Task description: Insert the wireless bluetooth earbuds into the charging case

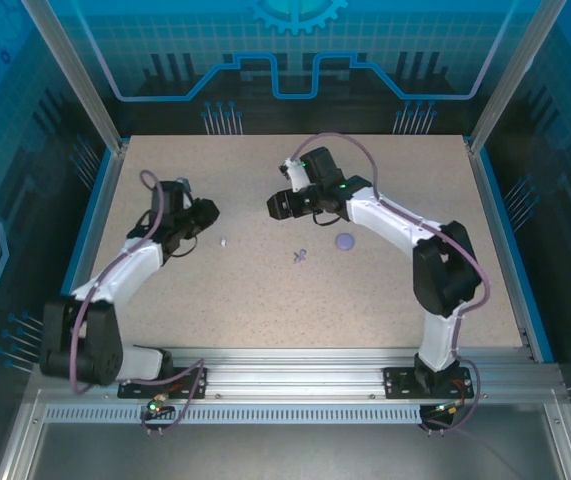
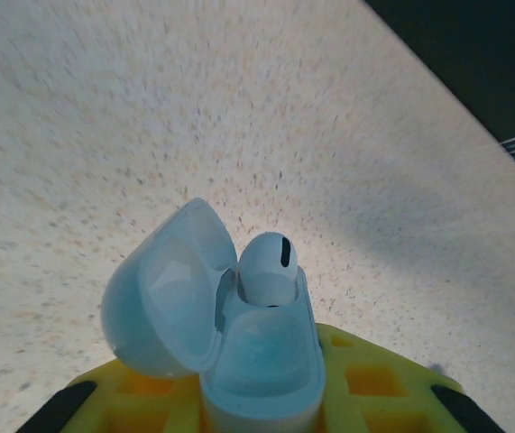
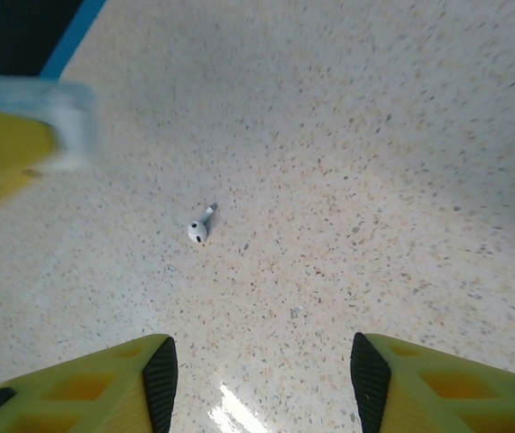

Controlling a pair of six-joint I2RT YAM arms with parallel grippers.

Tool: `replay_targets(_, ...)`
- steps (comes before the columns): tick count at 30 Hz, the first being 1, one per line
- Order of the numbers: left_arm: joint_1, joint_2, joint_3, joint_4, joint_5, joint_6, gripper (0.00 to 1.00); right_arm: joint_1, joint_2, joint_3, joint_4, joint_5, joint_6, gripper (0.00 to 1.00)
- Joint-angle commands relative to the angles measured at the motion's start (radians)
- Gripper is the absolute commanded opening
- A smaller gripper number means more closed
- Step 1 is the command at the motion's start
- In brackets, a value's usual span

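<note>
A speckled beige table (image 1: pixel 265 300) carries everything here. Two white and black robot arms reach over it from the near edge, the left arm (image 1: pixel 125 270) and the right arm (image 1: pixel 395 225). The left gripper (image 1: pixel 197 218), over the left part of the table, is clamped with its yellow fingers (image 2: pixel 374 388) on a pale blue-white plastic charging case (image 2: pixel 262 370). The case is held upright with its hinged lid (image 2: pixel 162 298) swung open to the left. The right gripper (image 3: pixel 262 361) hovers near the middle of the table, its yellow, black-padded fingers (image 3: pixel 160 379) apart with nothing between them. To the right of it, a flat round purple disc (image 1: pixel 345 241) lies on the table. One small white earbud (image 2: pixel 268 268) sits in the case, its rounded head sticking up out of a well. A second small white earbud (image 3: pixel 198 227) lies loose on the table between the two grippers, touching neither. A tiny pale-lavender piece (image 1: pixel 300 256) lies near the disc, its shape too small to tell.
</note>
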Motion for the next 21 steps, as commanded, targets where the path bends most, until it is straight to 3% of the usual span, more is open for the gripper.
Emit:
replay_targets(1,0.051,-0.119,0.006,-0.147,0.086,0.103,0.1,0.047,0.117,0.118,-0.104,-0.038,-0.069,0.54)
replay_targets(9,0.054,-0.337,0.044,-0.349,0.202,0.221,0.1,0.136,0.407,0.468,-0.243,-0.135,-0.127,0.4)
replay_targets(15,0.055,-0.396,0.11,-0.429,0.289,0.273,0.1,0.171,0.652,0.807,-0.371,-0.226,-0.118,0.25)
replay_targets(21,0.055,-0.433,0.123,-0.446,0.321,0.305,0.1,0.182,0.797,1.006,-0.393,-0.253,-0.072,0.22)
